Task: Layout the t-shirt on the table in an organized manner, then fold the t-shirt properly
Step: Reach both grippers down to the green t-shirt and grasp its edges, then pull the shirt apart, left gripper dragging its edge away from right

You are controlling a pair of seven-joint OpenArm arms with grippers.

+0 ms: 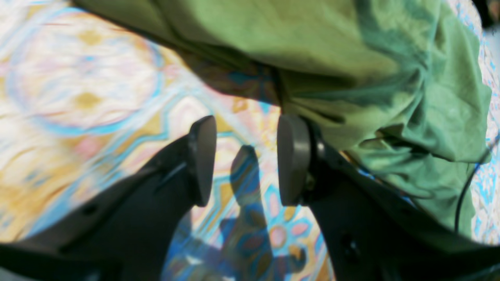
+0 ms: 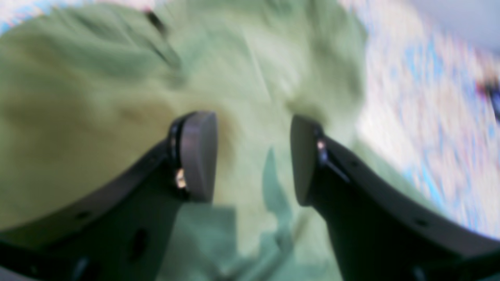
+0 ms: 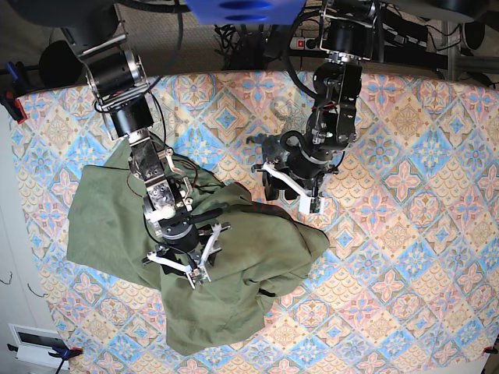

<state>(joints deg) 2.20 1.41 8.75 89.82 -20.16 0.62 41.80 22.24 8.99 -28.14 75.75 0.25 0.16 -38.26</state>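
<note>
The olive-green t-shirt point(image 3: 210, 269) lies crumpled on the left half of the table point(image 3: 405, 234). It fills the top and right of the left wrist view point(image 1: 351, 58) and most of the right wrist view point(image 2: 97, 97). My right gripper point(image 3: 178, 270) hovers over the shirt's middle, open and empty, with cloth showing between its pads point(image 2: 199, 156). My left gripper point(image 3: 290, 193) is open and empty above bare table just beyond the shirt's far right edge; its pads point(image 1: 293, 160) stand apart with tile cloth between them.
The table's right half shows only the tile-print cloth point(image 3: 421, 156). Cables and a power strip point(image 3: 312, 39) lie behind the far edge. A black cable point(image 1: 468, 183) hangs beside the left gripper. The table's left edge point(image 3: 15, 234) is close to the shirt.
</note>
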